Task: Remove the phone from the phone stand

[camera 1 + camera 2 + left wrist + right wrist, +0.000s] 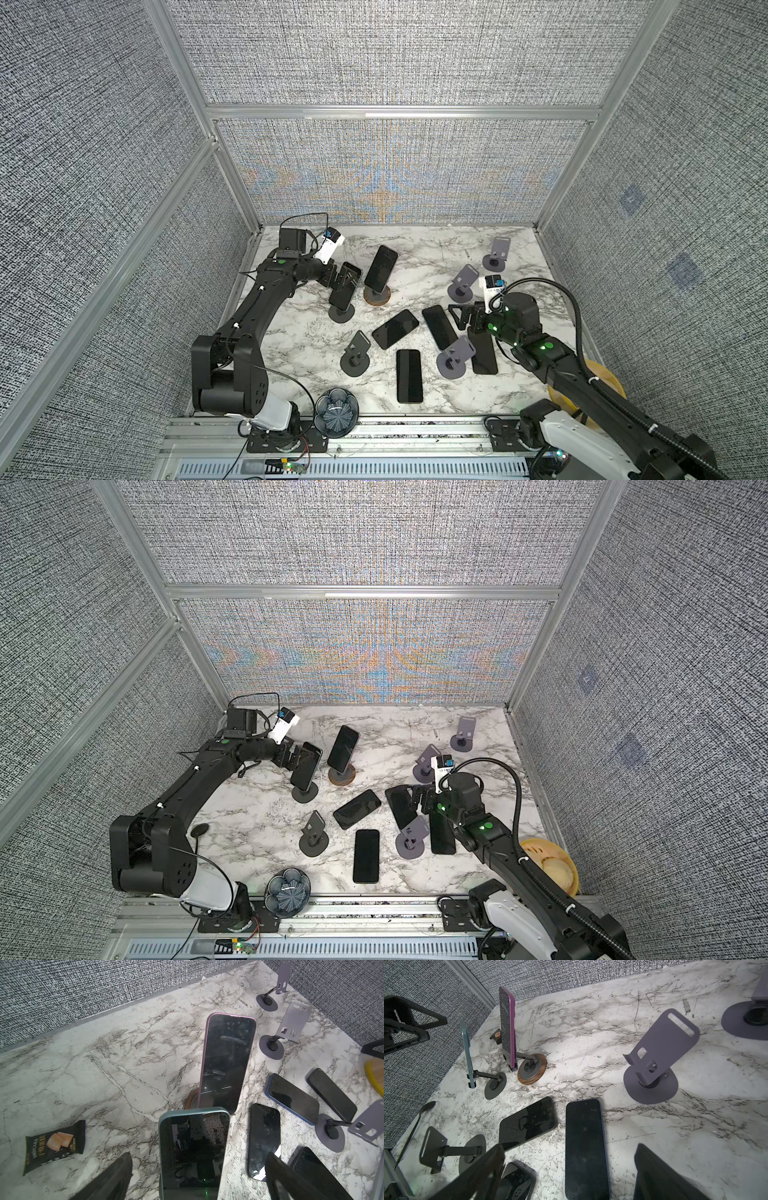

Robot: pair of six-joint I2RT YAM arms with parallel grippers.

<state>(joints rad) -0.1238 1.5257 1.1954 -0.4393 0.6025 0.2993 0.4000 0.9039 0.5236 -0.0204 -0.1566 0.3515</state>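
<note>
- Teal phone (193, 1147) stands propped on its dark stand (341, 312), at 10 o'clock from the table (519, 386) centre
- Left gripper (343, 279) gapes wide, fingers (112, 1176) flanking the phone without touching, holding nothing
- Right gripper (457, 318), at 3 o'clock, spread wide and empty above flat phones (439, 328)

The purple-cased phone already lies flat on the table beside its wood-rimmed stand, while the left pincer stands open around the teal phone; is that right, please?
Not quite: the purple-cased phone is upright on its wood-rimmed stand, not lying flat beside it, as the right wrist view shows. The left pincer does stand open around the teal phone.
</note>
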